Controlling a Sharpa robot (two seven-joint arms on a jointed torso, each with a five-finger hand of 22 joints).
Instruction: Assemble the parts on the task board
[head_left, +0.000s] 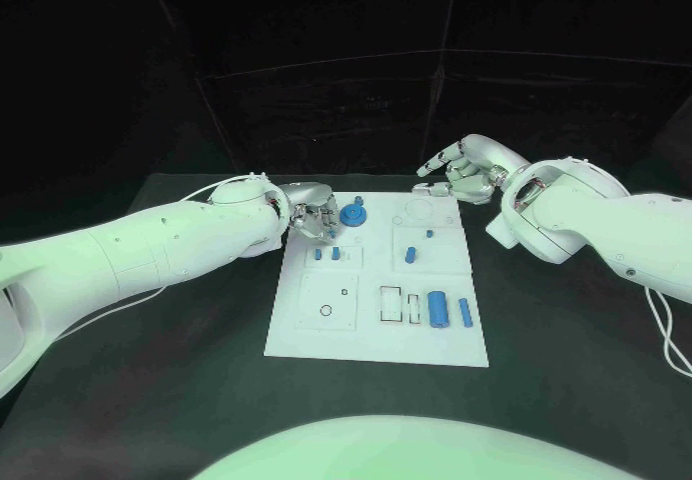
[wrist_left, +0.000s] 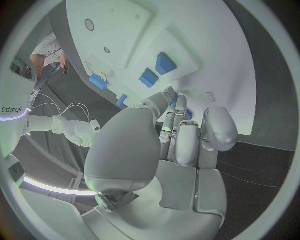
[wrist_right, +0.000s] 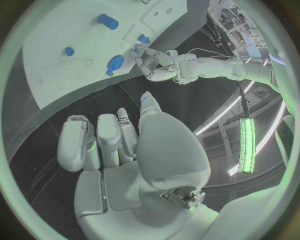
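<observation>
Whether the left robot hand (head_left: 309, 212) pinches anything is hard to make out: its fingers curl down over the upper left corner of the task board (head_left: 346, 340), hiding what lies beneath them. A black desk (head_left: 173, 400) carries the white board at the frame's centre, with dark curtain behind. Just right of that hand stands a blue round part (head_left: 353, 215); small blue parts (head_left: 326, 255) lie below it, a blue cylinder (head_left: 438, 308) lower right. The right robot hand (head_left: 464, 167), upper right, hovers off the board's far corner, fingers loosely spread, holding nothing.
</observation>
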